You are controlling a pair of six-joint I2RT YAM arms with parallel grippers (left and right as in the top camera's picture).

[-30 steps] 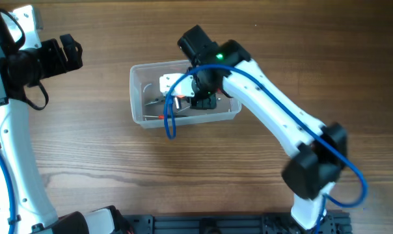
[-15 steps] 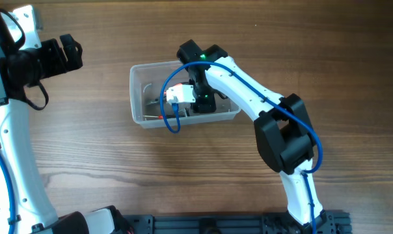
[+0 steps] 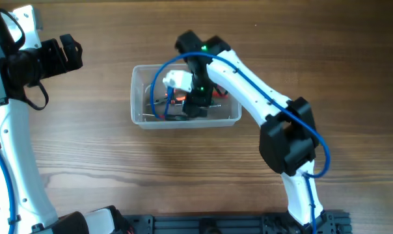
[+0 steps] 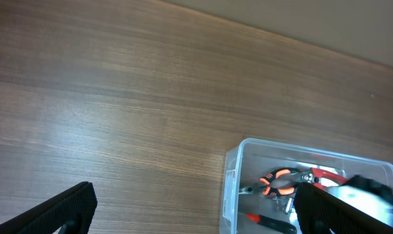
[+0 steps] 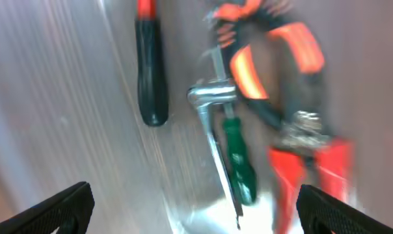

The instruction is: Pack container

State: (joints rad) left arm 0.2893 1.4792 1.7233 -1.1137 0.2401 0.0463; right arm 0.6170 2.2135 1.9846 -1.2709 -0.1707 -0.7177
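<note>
The container (image 3: 136, 97), a clear shallow plastic tub, stands mid-table and holds several hand tools. My right gripper (image 3: 191, 107) hangs inside it, pointing down, open with nothing between its fingers (image 5: 193, 211). Under it lie a black-handled screwdriver (image 5: 151, 78), a silver wrench (image 5: 213, 97), a green-handled screwdriver (image 5: 239, 159), orange-and-black pliers (image 5: 274, 71) and red-handled cutters (image 5: 313, 175). My left gripper (image 3: 71, 53) is far to the left of the tub, open and empty (image 4: 196, 214). Its view catches the container's left wall (image 4: 232, 188) and the pliers (image 4: 281, 182).
The bare wooden table (image 3: 86, 149) surrounds the tub. A blue cable (image 3: 156, 84) from the right arm loops over the tub's left half. The right arm's white links (image 3: 261, 97) stretch from the front right across the tub. A black rail (image 3: 203, 224) runs along the front edge.
My right gripper has gone from shut to open inside the container, and its wrist has turned and moved down. The left arm has stayed still.
</note>
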